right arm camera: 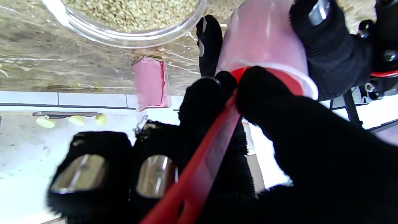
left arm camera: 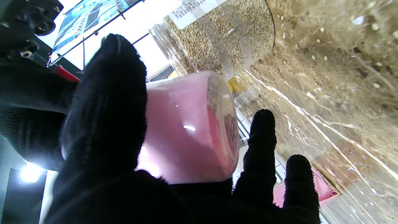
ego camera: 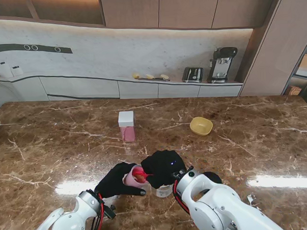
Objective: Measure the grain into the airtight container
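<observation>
My left hand grips the pink cup tilted above the tabletop, my right hand pinches what looks like a red scoop at its mouth, beside the grain jar.

The big brown marble table has shiny white lines. A tall pink box with a white lid stands on it — and to the right of that box sits a small yellow bowl, well apart.
</observation>
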You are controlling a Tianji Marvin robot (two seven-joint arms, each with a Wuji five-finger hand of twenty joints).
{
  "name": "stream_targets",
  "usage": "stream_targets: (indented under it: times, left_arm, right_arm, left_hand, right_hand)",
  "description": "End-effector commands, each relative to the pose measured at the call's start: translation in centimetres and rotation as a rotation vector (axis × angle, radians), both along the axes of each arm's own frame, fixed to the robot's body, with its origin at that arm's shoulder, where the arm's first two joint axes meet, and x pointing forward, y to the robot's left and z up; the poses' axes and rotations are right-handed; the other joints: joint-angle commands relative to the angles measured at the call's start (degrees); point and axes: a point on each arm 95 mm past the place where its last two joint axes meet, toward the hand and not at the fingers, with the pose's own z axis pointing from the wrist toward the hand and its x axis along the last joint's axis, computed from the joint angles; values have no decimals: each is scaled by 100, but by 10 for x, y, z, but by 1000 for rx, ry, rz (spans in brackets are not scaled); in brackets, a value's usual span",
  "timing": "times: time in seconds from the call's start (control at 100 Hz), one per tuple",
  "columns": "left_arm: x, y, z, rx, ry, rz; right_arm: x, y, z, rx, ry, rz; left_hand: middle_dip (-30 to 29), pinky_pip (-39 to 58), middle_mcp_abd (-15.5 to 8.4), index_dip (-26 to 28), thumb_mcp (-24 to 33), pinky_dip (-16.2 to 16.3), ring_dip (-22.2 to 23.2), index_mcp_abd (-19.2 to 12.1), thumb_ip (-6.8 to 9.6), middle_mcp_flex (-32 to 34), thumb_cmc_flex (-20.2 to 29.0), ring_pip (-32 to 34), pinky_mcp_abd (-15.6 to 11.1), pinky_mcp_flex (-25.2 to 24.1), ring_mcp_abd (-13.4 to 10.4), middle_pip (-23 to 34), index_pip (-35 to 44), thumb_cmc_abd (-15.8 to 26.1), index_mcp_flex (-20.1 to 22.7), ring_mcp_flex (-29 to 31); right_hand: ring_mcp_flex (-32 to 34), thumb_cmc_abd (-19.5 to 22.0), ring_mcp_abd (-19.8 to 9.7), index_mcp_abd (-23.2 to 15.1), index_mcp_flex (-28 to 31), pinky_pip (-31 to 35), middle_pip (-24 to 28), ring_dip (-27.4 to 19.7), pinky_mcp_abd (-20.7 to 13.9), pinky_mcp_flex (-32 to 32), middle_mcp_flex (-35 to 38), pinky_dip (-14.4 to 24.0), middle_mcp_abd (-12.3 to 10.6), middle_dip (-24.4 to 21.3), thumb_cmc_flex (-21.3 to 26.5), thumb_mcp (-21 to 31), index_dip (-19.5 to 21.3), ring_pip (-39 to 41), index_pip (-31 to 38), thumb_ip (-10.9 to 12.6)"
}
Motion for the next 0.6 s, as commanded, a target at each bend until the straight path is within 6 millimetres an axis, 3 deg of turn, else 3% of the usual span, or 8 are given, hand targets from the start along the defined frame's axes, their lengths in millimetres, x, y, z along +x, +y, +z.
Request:
stream_targets:
  times: [0.0,0.59]
  left_arm:
    - [-2,0,-1,0,6,3]
    - [-3,2,0,1,1,14]
  right_arm:
    - [-3,0,-2,5,12,-3]
    - [0,-4,-3,-13,-92,66]
  left_hand:
    - [-16,-156,-160,59,888,116,-63,-1183,-41,-104,613,-175,-18,3,-145,117,960,1189,1065,-147]
    - [-6,-154,-170,64,888,129,-62,-1196,-43,-108,609,-173,-23,6,-156,115,973,1196,1065,-142]
  right_hand:
    - [164,-63,-526,-477,256,706,262,299,-2,247,460,74,203,-61,198,502,78,382,237,164]
    - [166,-52,-527,-532,251,699,283,302,5,248,454,87,158,-94,155,515,70,370,217,147]
